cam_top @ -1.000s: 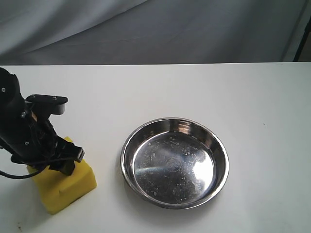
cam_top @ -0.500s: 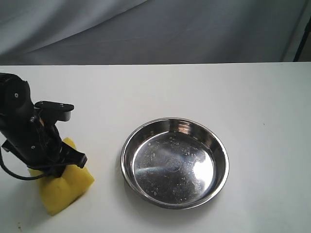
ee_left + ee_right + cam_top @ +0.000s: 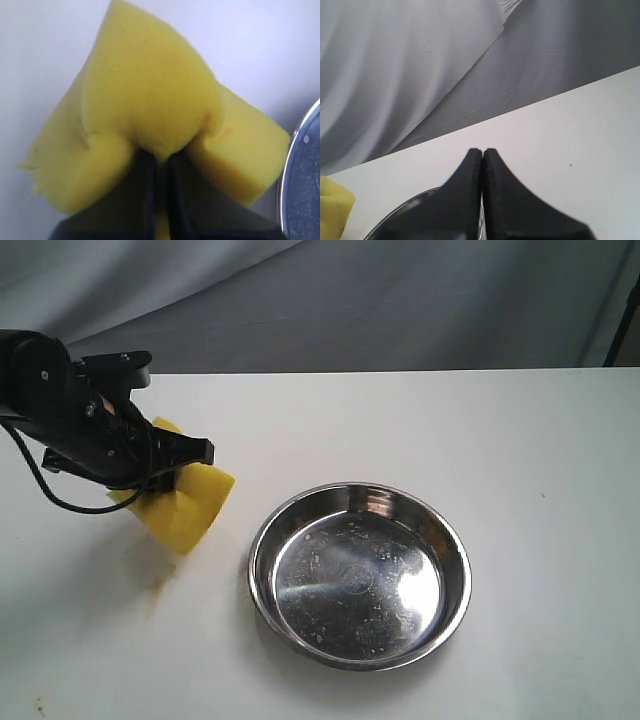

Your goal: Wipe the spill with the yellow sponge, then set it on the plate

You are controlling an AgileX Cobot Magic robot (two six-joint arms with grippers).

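My left gripper (image 3: 160, 472) is shut on the yellow sponge (image 3: 185, 505), which hangs tilted above the white table, left of the plate (image 3: 300, 512). In the left wrist view the sponge (image 3: 150, 105) bulges round the pinching jaws of the left gripper (image 3: 161, 159), and the plate's rim (image 3: 292, 165) shows at the edge. The plate is a round shiny steel dish with nothing in it. A faint brownish spill shows on the table, left of the plate. My right gripper (image 3: 482, 151) is shut on nothing, held over the table near the plate's rim (image 3: 402, 207); the exterior view does not show it.
The white table (image 3: 500, 440) runs back to a grey cloth backdrop (image 3: 350, 300). A black cable (image 3: 50, 495) loops from the left arm over the table. The sponge's shadow (image 3: 150, 585) lies on the table under it.
The left gripper closed on the sponge and lifted it off the table, carrying it up and to the right toward the plate. The sponge now hangs tilted.
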